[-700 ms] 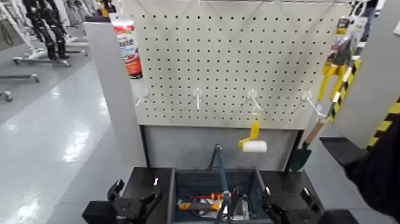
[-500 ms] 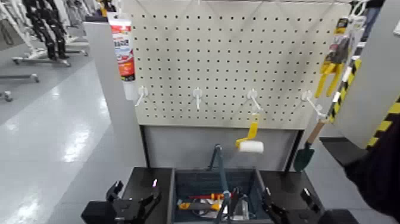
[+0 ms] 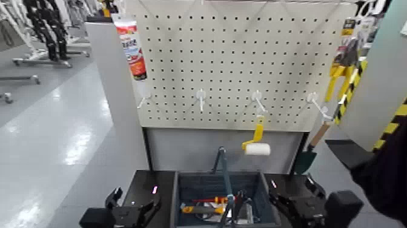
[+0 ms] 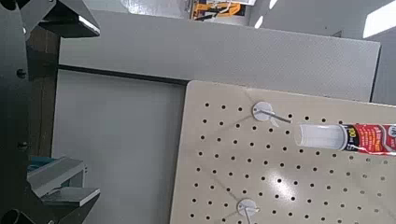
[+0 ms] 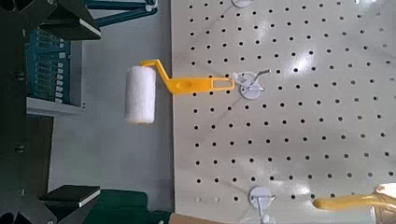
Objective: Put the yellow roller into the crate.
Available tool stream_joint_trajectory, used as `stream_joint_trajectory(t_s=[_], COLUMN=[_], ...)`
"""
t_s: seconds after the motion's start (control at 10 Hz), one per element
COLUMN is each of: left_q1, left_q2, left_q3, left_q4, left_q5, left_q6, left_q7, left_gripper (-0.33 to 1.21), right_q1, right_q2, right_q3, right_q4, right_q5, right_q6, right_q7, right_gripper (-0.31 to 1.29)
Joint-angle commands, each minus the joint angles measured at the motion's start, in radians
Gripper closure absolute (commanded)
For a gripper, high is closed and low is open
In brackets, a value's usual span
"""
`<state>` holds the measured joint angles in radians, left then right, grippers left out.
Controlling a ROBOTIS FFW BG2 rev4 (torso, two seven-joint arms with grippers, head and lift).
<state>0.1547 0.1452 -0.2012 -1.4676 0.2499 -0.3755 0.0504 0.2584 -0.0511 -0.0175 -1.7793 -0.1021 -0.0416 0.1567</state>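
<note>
Reaching has just begun, I judge: the yellow roller hangs on a pegboard hook above the crate, both the right gripper and left gripper are low, open and empty, so next the right must rise to the handle.

**Both arms low and out front, fingers apart**

Left gripper sits at the bottom left of the head view, low in front of the body, dark fingers pointing forward and up with a clear gap between them. In its own wrist view you only catch the black fingers along one edge, spread apart.

Right gripper is at the bottom right, about level with the left one and well apart from it, fingers also spread. Its blocky black wrist sits just outboard. Neither one is touching or holding anything.
</note>
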Motion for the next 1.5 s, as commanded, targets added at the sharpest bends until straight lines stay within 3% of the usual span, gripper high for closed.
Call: stream_joint_trajectory(t_s=[0.1,0.5,1.0,1.5], left_q1=[0.000,-0.007,-0.014,-0.015], left_q2=[0.002,-0.006,-0.006,-0.007], left_q3=[0.002,0.006,0.005,0.003], left_q4=[0.000,0.007,0.009,0.010], left_q5=[0.002,0.008,0.011,0.012], left_q6=[0.007,0.007,0.007,0.006], left_q7=[-0.011,-0.026,-0.030,-0.032], left_gripper=[0.11,0.11,0.11,0.11], right_q1=[-0.104,-0.220,-0.341,-0.472], right_q2=[-0.013,-0.049,-0.110,-0.170], right_q3=[-0.039,-0.056,-0.032,0.022], right_q4=[0.006,0.067,0.140,0.258], right_q5=[0.044,0.061,0.050,-0.008], right_q6=[0.124,0.235,0.267,0.259], right_q7=[0.103,0.268,0.391,0.501], right_gripper=[0.13,0.13,0.13,0.13])
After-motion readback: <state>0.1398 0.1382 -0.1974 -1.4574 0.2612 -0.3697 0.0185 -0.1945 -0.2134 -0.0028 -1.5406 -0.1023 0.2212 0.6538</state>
